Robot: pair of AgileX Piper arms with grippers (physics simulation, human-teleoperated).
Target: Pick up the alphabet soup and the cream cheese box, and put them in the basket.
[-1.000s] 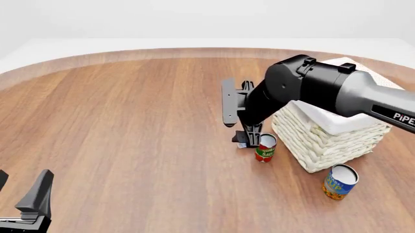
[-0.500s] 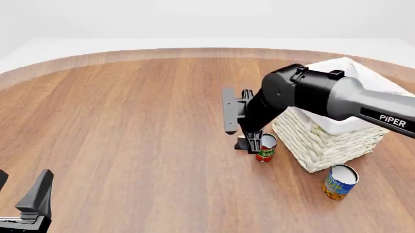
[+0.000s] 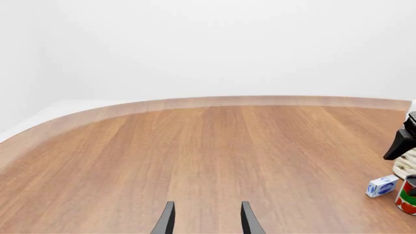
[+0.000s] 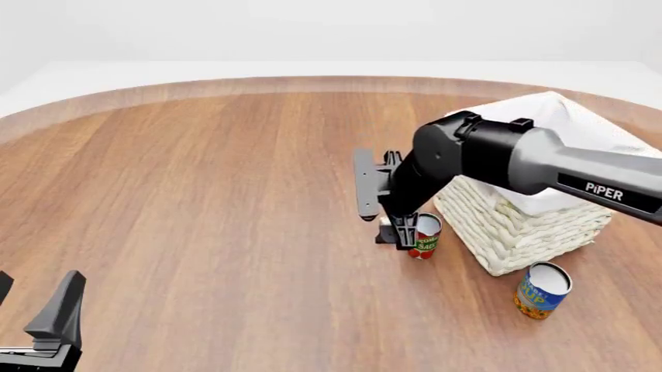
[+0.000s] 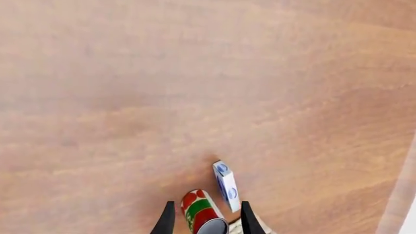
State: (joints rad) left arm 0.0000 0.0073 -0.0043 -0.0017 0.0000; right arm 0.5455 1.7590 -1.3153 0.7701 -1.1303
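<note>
At the near left corner of the round wooden table [image 4: 207, 194] the left gripper [image 4: 36, 306] hovers with its fingers spread and nothing between them; ahead of it lies a wide stretch of bare wood running out to the table's curved far edge and to the white floor beyond, the largest open room on the surface. Right of centre the right arm [image 4: 517, 159] reaches in from the right and bends down toward the tabletop, its gripper [image 5: 204, 217] spread apart and pointed down at the red-and-green can [image 4: 423, 235], which shows between the fingertips in the right wrist view; whether they touch it cannot be told. The cream cheese box [image 5: 226, 185] lies on the wood just beside that can, on the side away from the basket, mostly hidden behind the gripper in the front view but clear in both wrist views, with open wood on its far side. Close to the can's right stands the basket [image 4: 522, 225], its woven wall leaving only a narrow gap there; the white cloth lining peaks above the rim behind the arm. The alphabet soup [image 4: 541, 290] stands upright on the table just in front of the basket's near corner, apart from it, with free wood toward the near edge.
</note>
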